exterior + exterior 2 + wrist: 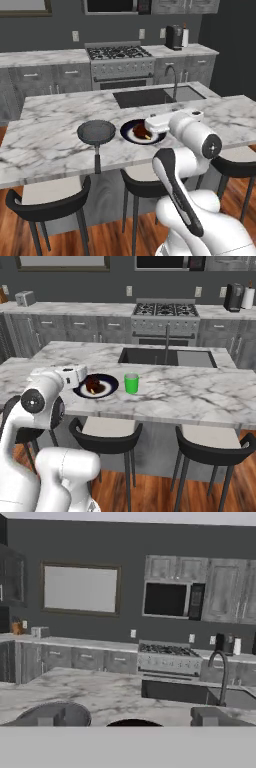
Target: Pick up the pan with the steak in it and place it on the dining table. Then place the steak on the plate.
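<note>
My gripper [150, 123] is released on the near side of the plate [131, 134], steak [140, 132] already on it, pan [96, 132] beside on the desk [50, 135] — I'd lift straight up, clear.

The white arm bends up from the base and reaches forward. Its hand lies flat and level, pointing out ahead. The pincer [127, 719] is spread wide, with nothing between its two small dark fingertips [207, 716]. It holds nothing.
</note>
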Controlling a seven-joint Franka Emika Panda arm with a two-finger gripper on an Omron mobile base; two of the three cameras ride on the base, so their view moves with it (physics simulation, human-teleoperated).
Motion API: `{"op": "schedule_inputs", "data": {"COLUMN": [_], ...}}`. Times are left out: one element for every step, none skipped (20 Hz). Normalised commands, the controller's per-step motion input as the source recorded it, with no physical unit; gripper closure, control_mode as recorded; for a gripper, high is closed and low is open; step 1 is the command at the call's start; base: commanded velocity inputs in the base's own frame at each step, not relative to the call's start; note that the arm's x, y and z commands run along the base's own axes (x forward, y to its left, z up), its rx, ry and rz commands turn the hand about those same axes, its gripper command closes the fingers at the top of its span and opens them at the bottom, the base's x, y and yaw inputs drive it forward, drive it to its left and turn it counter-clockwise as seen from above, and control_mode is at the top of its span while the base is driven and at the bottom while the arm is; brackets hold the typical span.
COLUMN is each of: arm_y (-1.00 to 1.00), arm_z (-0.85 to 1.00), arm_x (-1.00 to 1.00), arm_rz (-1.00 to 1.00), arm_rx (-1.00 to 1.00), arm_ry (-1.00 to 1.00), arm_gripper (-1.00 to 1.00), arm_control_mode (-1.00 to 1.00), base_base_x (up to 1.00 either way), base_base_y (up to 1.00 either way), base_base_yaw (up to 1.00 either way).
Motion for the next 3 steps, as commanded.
{"op": "schedule_inputs", "data": {"arm_y": [0.09,0.06,0.01], "arm_z": [0.18,0.15,0.16], "arm_x": [-0.49,-0.47,-0.48], "arm_rz": [-0.06,-0.06,-0.07], "arm_rx": [-0.02,-0.01,0.00], "arm_ry": [-0.50,-0.50,-0.50], "arm_gripper": [-1.00,-1.00,-1.00], "arm_control_mode": [-1.00,-1.00,-1.00], "base_base_x": [0.00,0.00,0.00], "base_base_y": [0.00,0.00,0.00], "base_base_yaw": [0.00,0.00,0.00]}}
